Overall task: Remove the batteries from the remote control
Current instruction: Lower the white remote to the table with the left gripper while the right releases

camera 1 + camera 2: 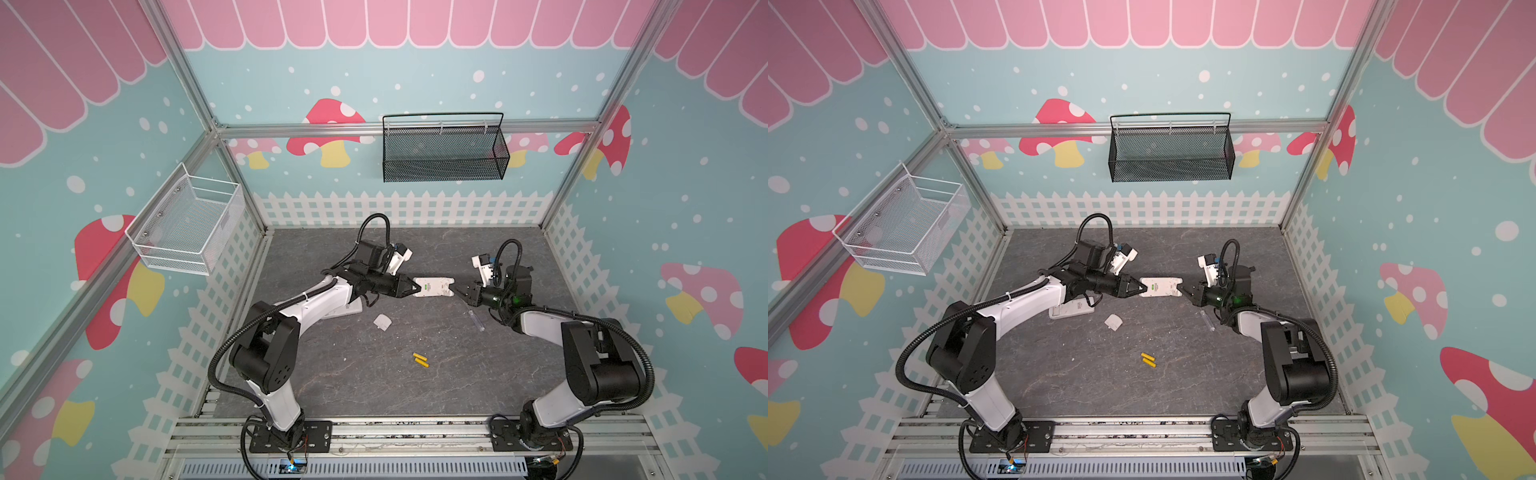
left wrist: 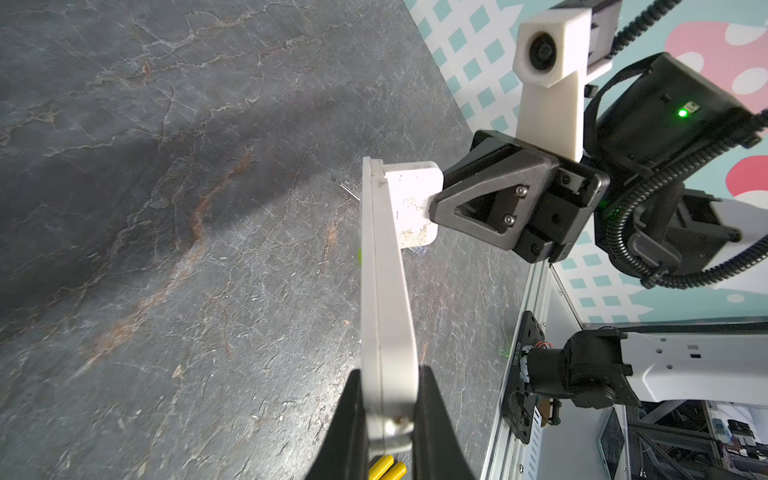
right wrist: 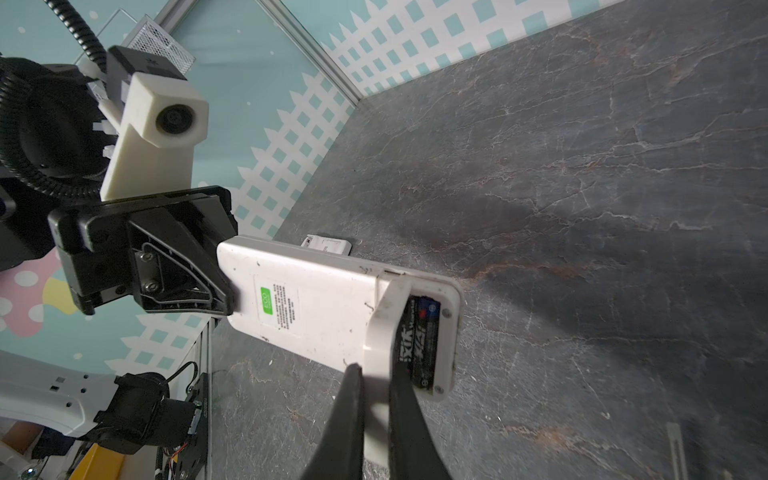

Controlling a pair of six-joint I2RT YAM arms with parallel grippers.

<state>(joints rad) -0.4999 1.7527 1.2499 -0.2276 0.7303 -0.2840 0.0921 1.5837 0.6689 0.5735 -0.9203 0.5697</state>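
Batteries (image 1: 420, 357) yellow pair, white remote (image 1: 434, 286) (cover (image 3: 380, 328) ajar), dark batt (image 3: 420, 340) inside

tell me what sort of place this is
Probably a robot training cell, not a real room: silver aluminium frame holding teal mushroom-printed wall panels, two black-and-white robot arms bolted to a metal front rail, over a dark grey stone-look tabletop.

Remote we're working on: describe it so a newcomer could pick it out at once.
Above the grey table, between the two arms, a white remote is held: the left gripper clamps one end, the right gripper pinches its lifted battery cover. Unlike the other remote lying flat beneath the left arm, it shows a green sticker.
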